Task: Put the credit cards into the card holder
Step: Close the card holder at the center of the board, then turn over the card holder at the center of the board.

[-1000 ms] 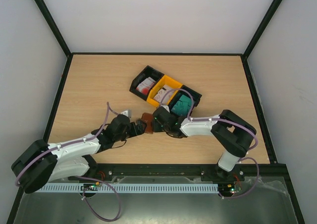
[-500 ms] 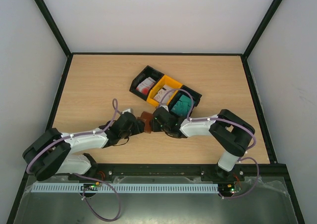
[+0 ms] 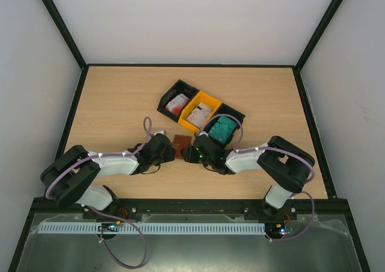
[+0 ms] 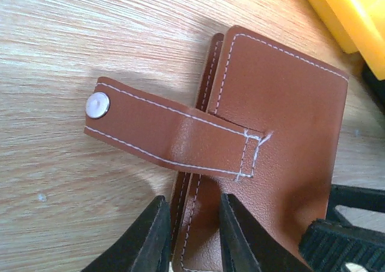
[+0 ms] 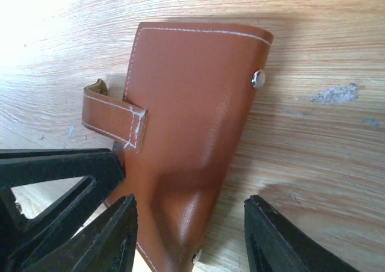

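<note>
The card holder (image 3: 181, 144), a brown leather wallet with a snap tab (image 4: 162, 124), lies on the table between both grippers. My left gripper (image 4: 189, 239) has its jaws closed in on the wallet's layered edge, with one finger (image 4: 150, 239) at the outer side and the other pressing the cover. My right gripper (image 5: 192, 239) is open; it straddles the card holder (image 5: 192, 115) from the other end, and its right finger (image 5: 283, 239) stands apart from the leather. The credit cards sit in the bins: teal ones (image 3: 221, 127) and white ones with red marks (image 3: 176, 103).
Three joined bins stand just behind the wallet: a black one (image 3: 170, 94), a yellow one (image 3: 209, 97) with pale cards, and a black one (image 3: 233, 112) with the teal cards. The yellow bin's corner (image 4: 352, 13) shows close to the wallet in the left wrist view.
My left arm has reached rightwards to the wallet and its jaws have narrowed onto the wallet's edge. The right gripper has shifted slightly and stays open.
</note>
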